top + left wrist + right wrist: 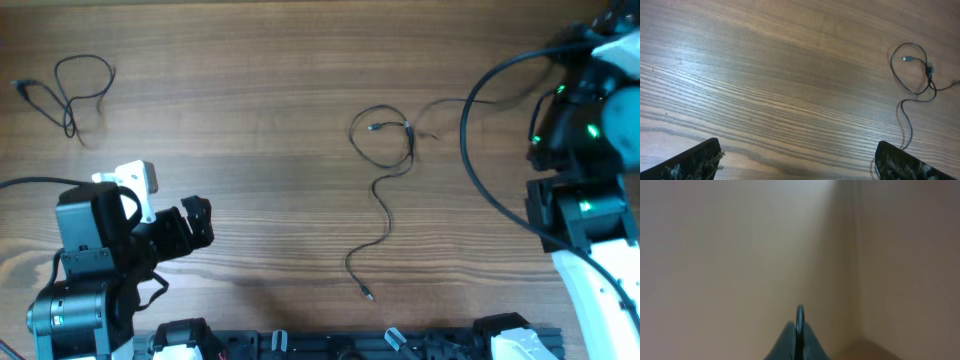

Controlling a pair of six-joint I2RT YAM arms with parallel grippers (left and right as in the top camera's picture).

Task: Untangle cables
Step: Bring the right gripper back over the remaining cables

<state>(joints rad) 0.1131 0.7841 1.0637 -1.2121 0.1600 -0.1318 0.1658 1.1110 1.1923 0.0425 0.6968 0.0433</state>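
Wood-grain desk (250,120), brown with long streaks, fills the overhead view. As I judge it, the task is partly done. One cable (69,112) lies alone in the upper left of the frame, a thin black cord in a loose loop with two short tails. The middle cable (409,135) is not yet sorted. It curls into a round loop and crosses itself at the loop's right side, where a fainter strand leads off to the right. A wavy tail runs down to a small plug near the bottom edge. Whether two cords meet at that crossing I cannot tell.

The left claw (800,165) stands wide open over bare wood at lower left, well apart from both cords. The right claw (799,330) is closed, its dark tips pressed together against a blurred beige background. I cannot tell whether anything is pinched there.
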